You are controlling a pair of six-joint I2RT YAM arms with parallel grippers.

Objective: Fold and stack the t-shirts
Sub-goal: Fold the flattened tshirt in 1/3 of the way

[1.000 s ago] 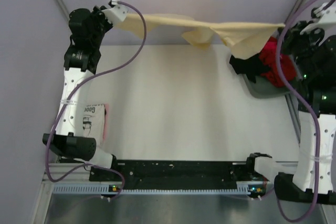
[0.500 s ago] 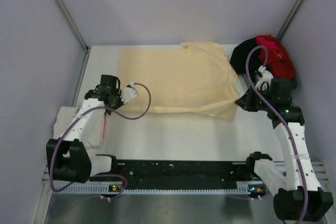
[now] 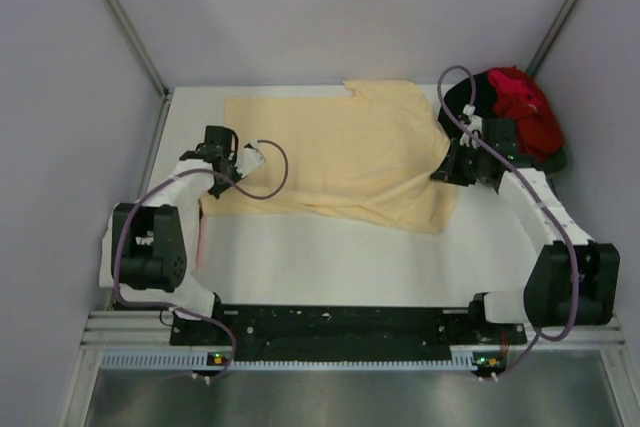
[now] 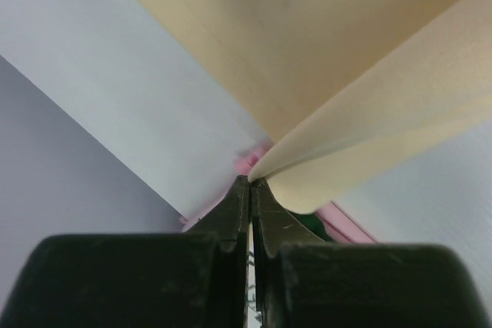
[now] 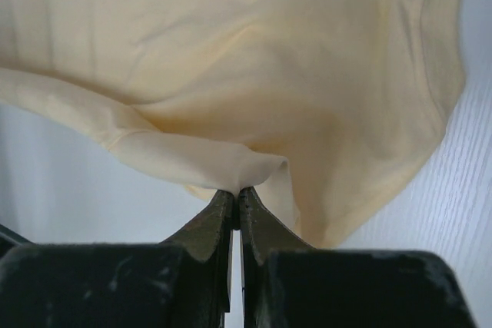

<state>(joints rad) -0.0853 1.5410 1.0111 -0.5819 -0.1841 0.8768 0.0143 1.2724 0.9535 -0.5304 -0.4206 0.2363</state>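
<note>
1. Black left pincer (image 4: 250, 180) is clenched on the near-left edge of the yellow t-shirt (image 4: 307, 51); the right pincer (image 5: 234, 190) is clenched on a fold at its right side.
2. That shirt lies spread across the far half of the worktop (image 3: 330, 257), so the laying-flat step looks nearly done.
3. The next move probably calls for letting go, then regripping for a first fold.
4. Both arms reach forward, low, with bent elbows.
5. The red t-shirt (image 3: 522, 107) and the black t-shirt (image 3: 455, 97) sit heaped at the far right.
</note>
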